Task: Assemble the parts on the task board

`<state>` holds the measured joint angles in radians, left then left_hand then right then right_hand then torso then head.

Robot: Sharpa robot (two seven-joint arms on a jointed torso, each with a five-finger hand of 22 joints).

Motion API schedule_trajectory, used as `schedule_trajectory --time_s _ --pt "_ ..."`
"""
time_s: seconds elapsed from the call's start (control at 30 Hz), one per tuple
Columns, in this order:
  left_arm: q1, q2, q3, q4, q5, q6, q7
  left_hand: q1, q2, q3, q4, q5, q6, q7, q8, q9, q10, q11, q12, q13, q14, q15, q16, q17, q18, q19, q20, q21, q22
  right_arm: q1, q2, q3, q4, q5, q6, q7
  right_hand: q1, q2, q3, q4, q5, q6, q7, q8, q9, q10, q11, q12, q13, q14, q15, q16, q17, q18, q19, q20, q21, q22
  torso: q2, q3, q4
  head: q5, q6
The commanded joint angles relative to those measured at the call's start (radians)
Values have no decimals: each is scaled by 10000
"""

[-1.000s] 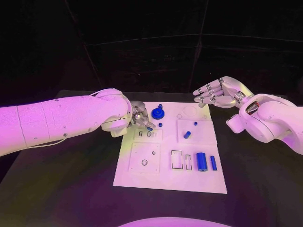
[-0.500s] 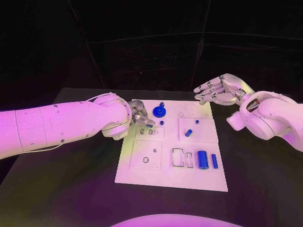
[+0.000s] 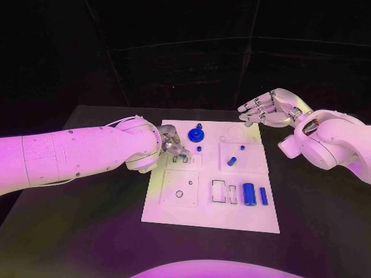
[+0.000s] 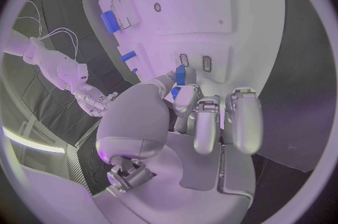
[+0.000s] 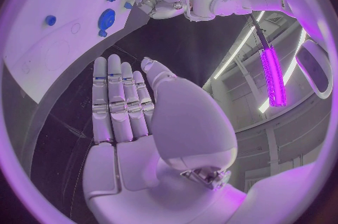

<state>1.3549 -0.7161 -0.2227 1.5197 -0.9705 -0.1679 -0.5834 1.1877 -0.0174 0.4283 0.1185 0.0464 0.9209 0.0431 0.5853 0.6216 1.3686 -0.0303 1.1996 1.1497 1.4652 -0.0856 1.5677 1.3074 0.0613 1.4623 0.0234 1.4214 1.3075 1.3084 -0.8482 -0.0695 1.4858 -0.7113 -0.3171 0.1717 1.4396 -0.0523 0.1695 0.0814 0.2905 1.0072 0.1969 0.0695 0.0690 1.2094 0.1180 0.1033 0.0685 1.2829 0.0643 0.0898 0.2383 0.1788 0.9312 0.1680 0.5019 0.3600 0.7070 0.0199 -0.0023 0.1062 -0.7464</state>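
White rectangular task board lies flat in the middle of the black table, its long side running away from the robot. On it rest small blue parts: a round blue knob-like piece near the far edge, a short blue peg toward the middle, and a thick blue cylinder with a slimmer blue bar just beside it near the right edge. The left hand is over the board's far left part, pinching a small blue piece between thumb and fingertips just above two small slots. The right hand hovers beyond the far right corner, fingers straight and held side by side, holding nothing
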Motion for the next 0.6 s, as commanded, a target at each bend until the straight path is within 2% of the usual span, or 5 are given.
schedule_trajectory --time_s 0.03,0.6 --pt "-9 34 -24 -25 -108 208 -82 -17 63 1284 -1244 31 70 -49 46 8 63 -33 -39 -9 1056 -34 31 2633 -60 -11 -23 -55 179 20 19 6 -3 -18 88 58 -76 -3 58 29 -29 -70 -3 14 -2 -31 50 -48 -9 8 52 -67 -11 -3 -11 73 -45 -15 6 2 -16 5 -35" --pt "-48 76 -66 -113 -104 378 -82 -45 48 1342 -1255 32 66 -49 54 21 60 -33 -46 -18 1056 -34 31 2633 -57 -16 -23 -63 169 20 69 6 3 -18 106 48 -92 4 74 39 -31 -69 -2 16 -1 -34 51 -48 -9 5 55 -80 -13 -2 -15 78 -57 -21 -7 11 -10 -28 -66"
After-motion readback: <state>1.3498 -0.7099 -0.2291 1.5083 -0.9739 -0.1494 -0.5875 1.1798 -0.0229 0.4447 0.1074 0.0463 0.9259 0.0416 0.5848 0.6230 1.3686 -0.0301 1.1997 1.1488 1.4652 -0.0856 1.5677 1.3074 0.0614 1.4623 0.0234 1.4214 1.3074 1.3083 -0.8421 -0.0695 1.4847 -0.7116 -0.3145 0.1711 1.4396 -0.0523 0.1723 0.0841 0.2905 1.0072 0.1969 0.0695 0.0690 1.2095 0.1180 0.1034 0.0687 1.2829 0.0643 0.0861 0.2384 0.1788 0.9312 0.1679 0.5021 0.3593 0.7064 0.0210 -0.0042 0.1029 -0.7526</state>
